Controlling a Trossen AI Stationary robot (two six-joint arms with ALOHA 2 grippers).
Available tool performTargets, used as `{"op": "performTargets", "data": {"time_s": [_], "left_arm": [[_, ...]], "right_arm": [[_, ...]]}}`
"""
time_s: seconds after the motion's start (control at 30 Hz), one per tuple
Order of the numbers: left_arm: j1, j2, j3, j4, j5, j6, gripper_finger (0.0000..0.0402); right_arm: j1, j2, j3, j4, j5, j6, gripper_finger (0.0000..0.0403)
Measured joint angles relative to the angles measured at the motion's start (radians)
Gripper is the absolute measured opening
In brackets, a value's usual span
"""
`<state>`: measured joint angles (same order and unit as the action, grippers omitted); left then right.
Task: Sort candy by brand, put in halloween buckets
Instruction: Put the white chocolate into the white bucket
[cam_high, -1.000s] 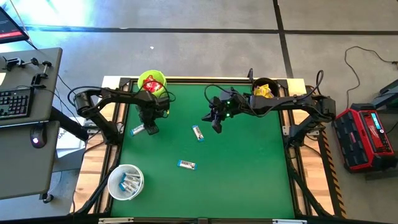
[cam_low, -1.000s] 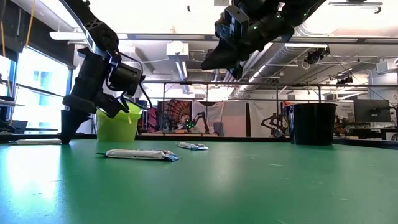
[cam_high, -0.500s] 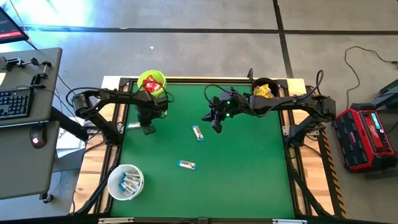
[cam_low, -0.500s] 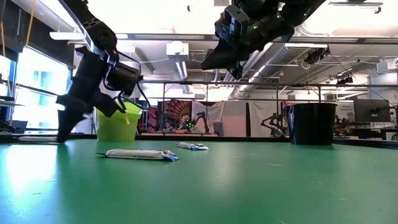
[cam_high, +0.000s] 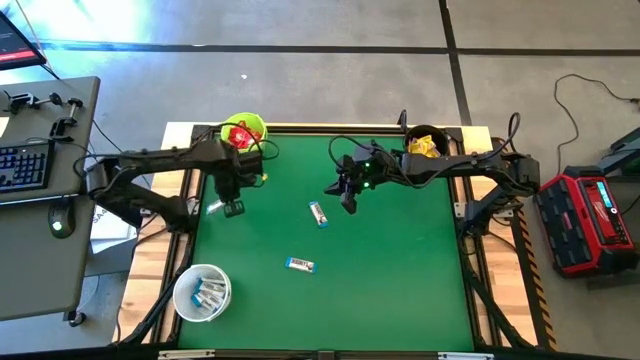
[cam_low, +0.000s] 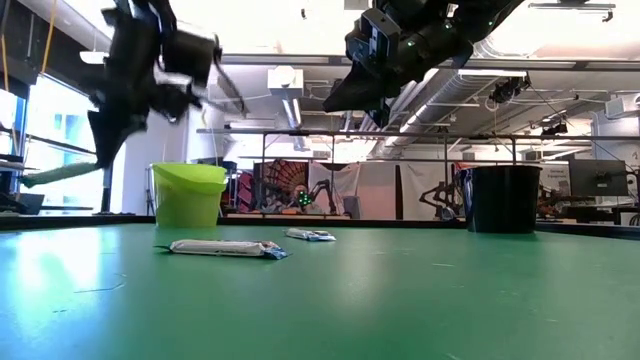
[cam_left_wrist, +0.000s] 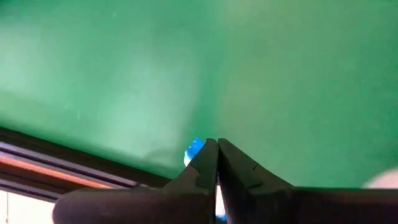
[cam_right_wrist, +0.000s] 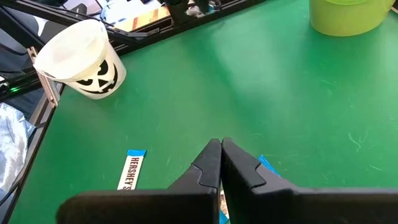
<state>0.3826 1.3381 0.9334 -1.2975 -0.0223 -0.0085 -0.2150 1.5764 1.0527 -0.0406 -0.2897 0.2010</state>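
Overhead, left tool (cam_high: 233, 208) hangs near the table's (cam_high: 400, 280) left edge, clenched on a white-and-blue bar (cam_high: 214, 207) that sticks out to its left, just below the lime bucket (cam_high: 243, 132) holding red packets. Right tool (cam_high: 348, 203), clenched and empty, hovers mid-table beside a loose bar (cam_high: 318, 213); another bar (cam_high: 300, 264) lies nearer the front. Black bucket (cam_high: 427, 143) with yellow packets sits at the far right corner, white bucket (cam_high: 203, 292) with bars at the near left. Low view: left tool (cam_low: 103, 158) is raised off the table, two bars (cam_low: 228, 248) lying flat. Left wrist: fingers (cam_left_wrist: 202, 168) pressed together, a blue wrapper end (cam_left_wrist: 194, 149) showing behind them. Right wrist: fingers (cam_right_wrist: 210, 165) shut above a bar (cam_right_wrist: 131, 170), the white bucket (cam_right_wrist: 81, 59) beyond.
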Motion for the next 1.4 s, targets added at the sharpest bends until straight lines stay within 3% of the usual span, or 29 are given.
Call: {"op": "performTargets", "data": {"time_s": [0.23, 0.4, 0.77, 0.93, 1.1, 1.2, 1.4], "left_arm": [[-0.176, -0.062, 0.173, -0.149, 0.068, -0.063, 0.0000], [-0.340, -0.072, 0.318, -0.196, 0.215, -0.071, 0.0000], [-0.709, -0.076, 0.496, -0.225, 0.420, -0.439, 0.0000], [-0.899, -0.076, 0.501, -0.179, 0.469, -0.661, 0.0000], [-1.036, -0.076, 0.475, -0.076, 0.363, -0.834, 0.0000], [-1.098, -0.075, 0.411, -0.046, 0.295, -0.871, 0.0000], [-1.166, -0.075, 0.253, 0.081, 0.276, -0.881, 0.0000]], "right_arm": [[0.000, 0.000, 0.000, 0.000, 0.006, -0.025, 0.0000], [0.000, 0.000, 0.000, 0.000, 0.020, -0.039, 0.0000], [-0.001, 0.000, 0.000, 0.000, 0.019, -0.071, 0.0000], [-0.001, 0.000, 0.000, 0.000, 0.019, -0.089, 0.0000], [-0.001, 0.000, 0.000, 0.000, 0.019, -0.097, 0.0000], [-0.001, 0.000, 0.000, 0.000, 0.019, -0.097, 0.0000], [-0.001, 0.000, 0.000, 0.000, 0.019, -0.097, 0.0000]]}}
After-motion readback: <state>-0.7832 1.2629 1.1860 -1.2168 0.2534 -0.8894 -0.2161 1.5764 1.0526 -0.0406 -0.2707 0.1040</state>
